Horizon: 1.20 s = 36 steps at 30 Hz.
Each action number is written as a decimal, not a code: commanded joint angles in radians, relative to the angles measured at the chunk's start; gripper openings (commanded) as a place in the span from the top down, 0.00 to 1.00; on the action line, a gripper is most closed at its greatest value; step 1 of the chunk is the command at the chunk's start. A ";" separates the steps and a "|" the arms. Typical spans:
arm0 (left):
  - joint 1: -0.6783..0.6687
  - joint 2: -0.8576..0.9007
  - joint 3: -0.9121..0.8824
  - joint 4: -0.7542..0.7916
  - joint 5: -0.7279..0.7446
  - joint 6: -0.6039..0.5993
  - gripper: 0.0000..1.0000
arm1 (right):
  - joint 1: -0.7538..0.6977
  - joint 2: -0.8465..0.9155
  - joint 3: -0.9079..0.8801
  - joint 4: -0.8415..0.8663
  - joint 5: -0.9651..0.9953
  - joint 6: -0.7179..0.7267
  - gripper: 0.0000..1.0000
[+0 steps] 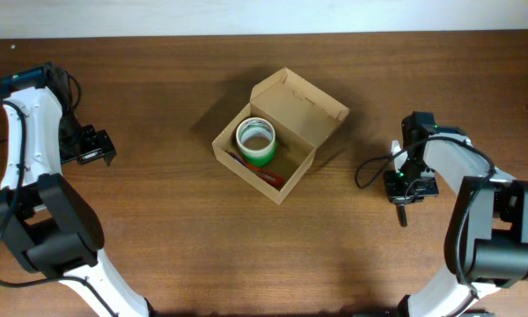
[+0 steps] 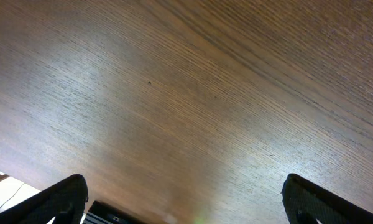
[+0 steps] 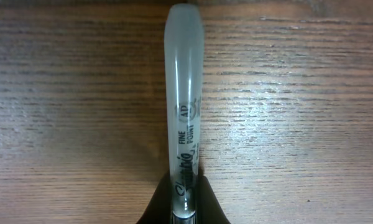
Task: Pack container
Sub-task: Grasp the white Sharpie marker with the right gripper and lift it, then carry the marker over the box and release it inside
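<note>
The container (image 1: 310,99), a small tan cardboard box with its flap lid open, sits at the table's middle. Inside it are a green-rimmed tape roll (image 1: 256,141) and a red pen-like thing (image 1: 262,175). My right gripper (image 1: 404,204) is to the box's right, shut on a grey fine-point marker (image 3: 184,106) that points away over the wood in the right wrist view. My left gripper (image 1: 99,150) is open and empty at the far left; its two dark fingertips (image 2: 183,199) show wide apart above bare wood.
The brown wooden table (image 1: 158,246) runs to a pale wall edge at the back. A black cable (image 1: 370,167) loops beside the right arm. Both arm bases stand at the front corners.
</note>
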 commanded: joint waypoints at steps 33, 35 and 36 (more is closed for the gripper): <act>0.002 0.003 -0.004 0.000 0.007 0.013 0.00 | 0.766 0.256 1.162 -0.539 -0.053 -0.042 0.96; 0.002 0.003 -0.004 0.000 0.007 0.013 0.00 | 0.771 0.312 1.139 -0.527 -0.086 -0.043 0.96; 0.002 0.003 -0.004 0.000 0.007 0.013 0.00 | 0.773 0.327 1.133 -0.524 -0.087 -0.042 0.96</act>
